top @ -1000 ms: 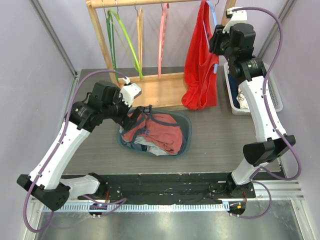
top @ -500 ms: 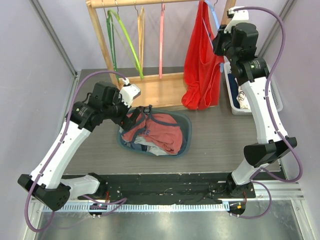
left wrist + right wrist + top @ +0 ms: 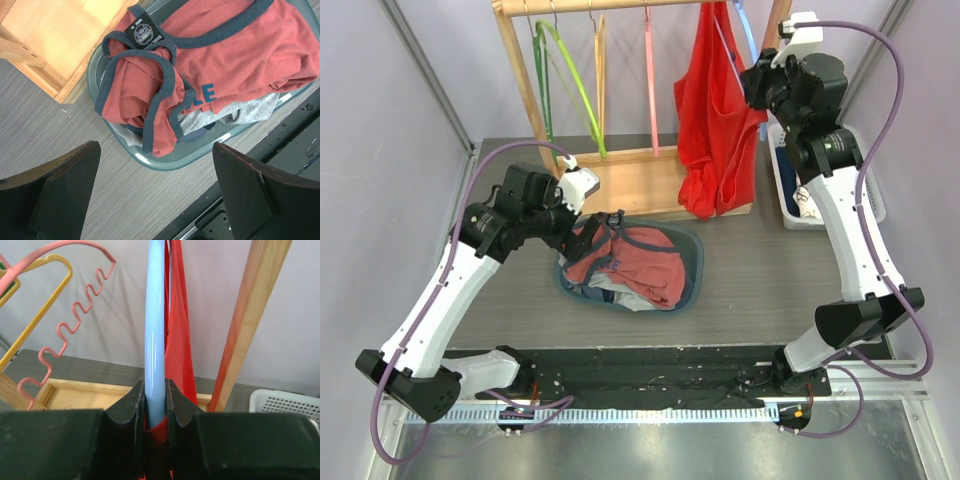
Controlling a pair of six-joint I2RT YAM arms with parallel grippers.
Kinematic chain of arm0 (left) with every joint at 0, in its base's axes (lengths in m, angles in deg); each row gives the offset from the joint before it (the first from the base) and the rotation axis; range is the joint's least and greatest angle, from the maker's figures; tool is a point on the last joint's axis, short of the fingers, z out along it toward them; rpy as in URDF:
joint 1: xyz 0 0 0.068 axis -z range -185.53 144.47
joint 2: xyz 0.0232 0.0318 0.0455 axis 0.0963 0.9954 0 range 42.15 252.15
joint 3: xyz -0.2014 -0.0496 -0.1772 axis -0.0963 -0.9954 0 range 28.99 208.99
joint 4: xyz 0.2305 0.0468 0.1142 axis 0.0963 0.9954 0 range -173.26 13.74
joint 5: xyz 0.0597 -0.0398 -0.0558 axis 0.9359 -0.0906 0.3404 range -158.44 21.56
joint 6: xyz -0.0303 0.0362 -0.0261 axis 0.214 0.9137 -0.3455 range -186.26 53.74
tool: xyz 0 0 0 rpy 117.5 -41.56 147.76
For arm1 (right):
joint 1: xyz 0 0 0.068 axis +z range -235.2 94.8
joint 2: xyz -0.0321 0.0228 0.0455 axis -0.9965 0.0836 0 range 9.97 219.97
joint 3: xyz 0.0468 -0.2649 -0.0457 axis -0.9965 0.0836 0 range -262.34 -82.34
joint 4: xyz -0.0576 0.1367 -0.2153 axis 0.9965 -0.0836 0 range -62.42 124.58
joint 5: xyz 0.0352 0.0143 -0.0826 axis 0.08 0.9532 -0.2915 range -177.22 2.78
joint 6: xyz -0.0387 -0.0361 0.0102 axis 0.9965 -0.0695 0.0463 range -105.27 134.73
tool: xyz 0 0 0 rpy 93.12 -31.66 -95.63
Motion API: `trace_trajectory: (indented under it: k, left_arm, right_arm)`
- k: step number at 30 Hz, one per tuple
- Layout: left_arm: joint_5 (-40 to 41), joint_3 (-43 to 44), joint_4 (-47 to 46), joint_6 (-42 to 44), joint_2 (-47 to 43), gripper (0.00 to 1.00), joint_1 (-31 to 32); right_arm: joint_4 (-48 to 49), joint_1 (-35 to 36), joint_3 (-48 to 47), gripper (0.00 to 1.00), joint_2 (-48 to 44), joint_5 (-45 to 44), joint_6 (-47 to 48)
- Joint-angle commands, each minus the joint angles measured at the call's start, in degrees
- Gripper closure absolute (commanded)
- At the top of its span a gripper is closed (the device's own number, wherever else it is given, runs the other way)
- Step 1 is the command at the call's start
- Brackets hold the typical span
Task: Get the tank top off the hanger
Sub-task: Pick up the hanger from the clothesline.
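A red tank top (image 3: 715, 110) hangs on a light blue hanger (image 3: 748, 35) at the right end of the wooden rack (image 3: 640, 180). My right gripper (image 3: 757, 82) is shut on the blue hanger (image 3: 154, 330), with a fold of the red tank top (image 3: 179, 340) caught between the jaws below the hanger. My left gripper (image 3: 582, 190) is open and empty, hovering above the left rim of a teal basket (image 3: 692, 262). The left wrist view shows the basket (image 3: 165, 161) filled with clothes.
Green (image 3: 565, 75), yellow (image 3: 601, 60) and pink (image 3: 649, 70) empty hangers hang on the rack. The basket holds a red-and-grey shirt (image 3: 635, 262). A white bin (image 3: 798, 195) stands at the right, behind my right arm.
My right gripper has pulled the hanger up and right, so the tank top has swung left and spread wider. The left arm has barely moved.
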Motion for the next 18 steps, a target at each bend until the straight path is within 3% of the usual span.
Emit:
trace_trajectory:
  k: [1,6,15,18]
  left_arm:
    - [-1.7,0.0,-1.2,-0.5,-1.8,0.0,-0.4]
    - [-1.8,0.5,-1.1,-0.2,-2.0,0.0,-0.5]
    - [-2.9,0.8,-1.8,-1.8,-2.2,0.0,-0.9]
    - [-3.7,1.3,-1.5,-1.6,-2.3,0.0,-1.0]
  right_arm:
    - [7.7,0.2,1.3,0.98,-7.7,4.9,-0.7]
    - [2.6,0.2,7.9,0.99,-15.7,10.0,-0.7]
    - [-6.1,0.3,15.2,0.98,-29.1,11.3,-4.4]
    - [-8.6,0.1,16.2,0.98,-32.4,16.3,-3.9]
